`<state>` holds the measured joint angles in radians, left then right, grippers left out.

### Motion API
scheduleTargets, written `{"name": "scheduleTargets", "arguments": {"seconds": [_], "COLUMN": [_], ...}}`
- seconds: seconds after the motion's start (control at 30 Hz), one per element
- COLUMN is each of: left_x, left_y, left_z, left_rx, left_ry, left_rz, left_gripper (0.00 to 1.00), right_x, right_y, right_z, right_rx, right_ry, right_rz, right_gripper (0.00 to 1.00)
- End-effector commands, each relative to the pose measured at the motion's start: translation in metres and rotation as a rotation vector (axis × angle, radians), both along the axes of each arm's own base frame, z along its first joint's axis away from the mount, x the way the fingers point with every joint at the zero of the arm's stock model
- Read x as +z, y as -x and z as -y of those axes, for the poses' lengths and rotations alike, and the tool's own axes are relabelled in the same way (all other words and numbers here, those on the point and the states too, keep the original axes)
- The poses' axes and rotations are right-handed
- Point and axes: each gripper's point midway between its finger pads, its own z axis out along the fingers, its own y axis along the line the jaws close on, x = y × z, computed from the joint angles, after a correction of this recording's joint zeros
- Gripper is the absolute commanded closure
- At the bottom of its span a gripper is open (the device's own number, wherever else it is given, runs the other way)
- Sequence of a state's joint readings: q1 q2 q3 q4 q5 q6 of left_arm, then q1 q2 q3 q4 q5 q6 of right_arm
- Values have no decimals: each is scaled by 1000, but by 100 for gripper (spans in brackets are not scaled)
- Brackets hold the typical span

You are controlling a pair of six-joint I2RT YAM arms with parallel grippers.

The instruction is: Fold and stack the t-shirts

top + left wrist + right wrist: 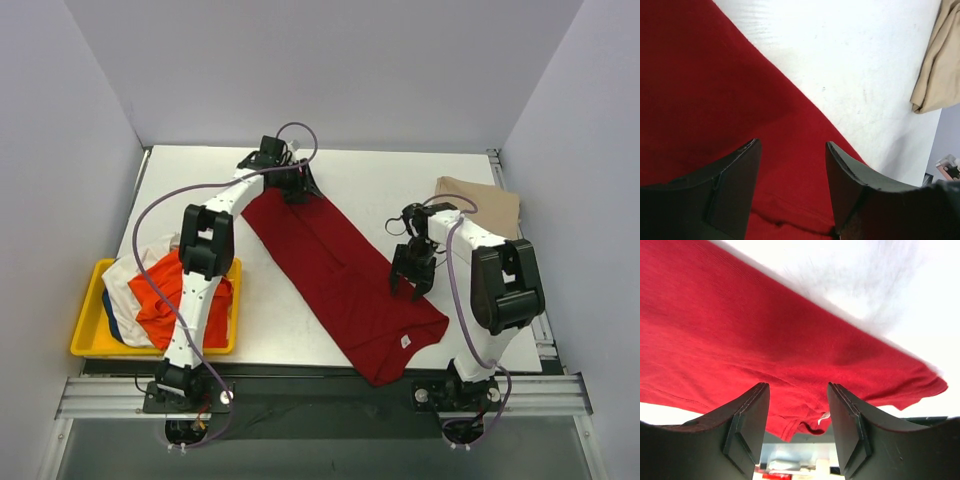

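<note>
at left: yellow tray [88, 345] holds orange, white, blue shirts [160, 295] | left gripper [792, 145], right gripper [797, 385] parted, empty | over red shirt [340, 270]

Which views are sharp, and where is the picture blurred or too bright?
Top view: sharp, evenly lit, only soft shadows. Left wrist view: the red shirt is clear, the table bright. Right wrist view: the table is burnt to white, and the shirt's far edge is blurred.
</note>
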<state>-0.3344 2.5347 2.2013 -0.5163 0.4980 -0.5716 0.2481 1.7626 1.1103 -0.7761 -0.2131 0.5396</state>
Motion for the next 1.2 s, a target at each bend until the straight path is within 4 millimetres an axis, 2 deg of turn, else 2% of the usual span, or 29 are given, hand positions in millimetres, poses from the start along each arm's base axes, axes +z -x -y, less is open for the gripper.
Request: {"name": "scheduleTargets", "arguments": {"seconds": [0.0,0.03,0.07,0.1,0.13,0.17,0.23,0.27,0.4,0.57,0.63,0.67,0.73,0.77,1.07,1.17], "left_x": [125,126,117,122,114,92,79,62,27,-6,-11,-20,-23,-32,-43,-45], "left_y": [-14,-11,-5,-1,4,15,28,41,56,56,50,50,42,41,25,25], "left_z": [-15,-20,-25,-31,-34,-39,-48,-52,-60,-65,-66,-65,-63,-62,-48,-38], "left_rx": [58,68,79,88,93,93,92,89,77,71,71,69,67,65,8,-37], "left_ry": [49,40,25,24,13,-15,-41,-55,-92,-127,-137,-140,-135,-138,-107,-86], "left_rz": [220,211,176,170,148,102,69,25,-41,-86,-78,-93,-83,-96,-54,-39], "left_gripper": [36,36,36,36,36,36,36,36,35,36,35,35,35,35,35,35], "right_x": [14,11,9,4,1,-1,-9,-11,-21,-29,-33,-34,-37,-37,-41,-42], "right_y": [-6,-7,-8,-6,-7,-6,-3,-1,8,21,30,33,43,48,95,102], "right_z": [10,12,12,13,13,13,12,11,4,-8,-16,-20,-27,-31,-65,-74], "right_rx": [51,65,72,76,77,79,73,66,48,27,22,19,20,24,87,92], "right_ry": [43,46,48,53,53,54,52,49,43,31,31,22,24,20,39,38], "right_rz": [29,26,24,10,11,5,-8,-14,-43,-85,-106,-117,-142,-153,-231,-244], "right_gripper": [50,50,50,50,50,50,50,50,50,50,50,50,50,50,50,50]}}
